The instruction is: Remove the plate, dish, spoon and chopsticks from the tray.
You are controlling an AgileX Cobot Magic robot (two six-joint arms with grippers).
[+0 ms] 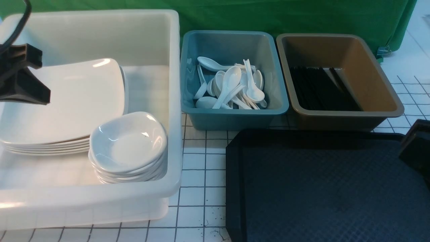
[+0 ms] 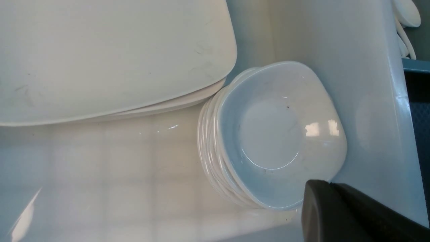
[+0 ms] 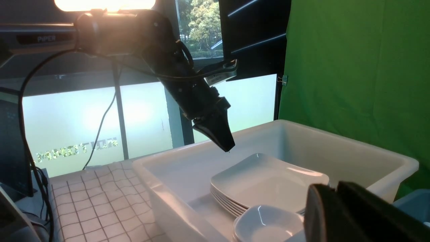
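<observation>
A green cloth [image 1: 289,15] hangs behind a desk [image 1: 198,174] covered in white sheet ruled with a dark grid. Three bins stand along the far edge.

At the far left corner sits a large white tub [image 1: 100,195]. It holds two stacks: big square plates, about five by the visible rims, with the top plate [image 1: 74,97] glossy and bare, and just beside them, nearer the front edge, small rounded-square dishes [image 1: 129,144], roughly five or six; the exact count cannot be told.

In the middle of the far edge a teal bin [image 1: 235,114] holds a heap of white soup spoons [image 1: 231,87], around ten, too tangled to count. Touching its right side, a brown bin [image 1: 339,114] holds a bundle of black chopsticks [image 1: 322,89], too many and too dark to count.

The black tray [image 1: 319,188] lies at the near right corner, its textured surface bare.

The left gripper [image 3: 220,136] hangs over the tub above the plates, its fingers drawn together to a point, holding nothing. The right gripper [image 1: 416,151] shows as a dark block at the tray's right edge; it is nearly closed.

Readable writing: "PiPER" on the left arm [image 3: 134,33].
</observation>
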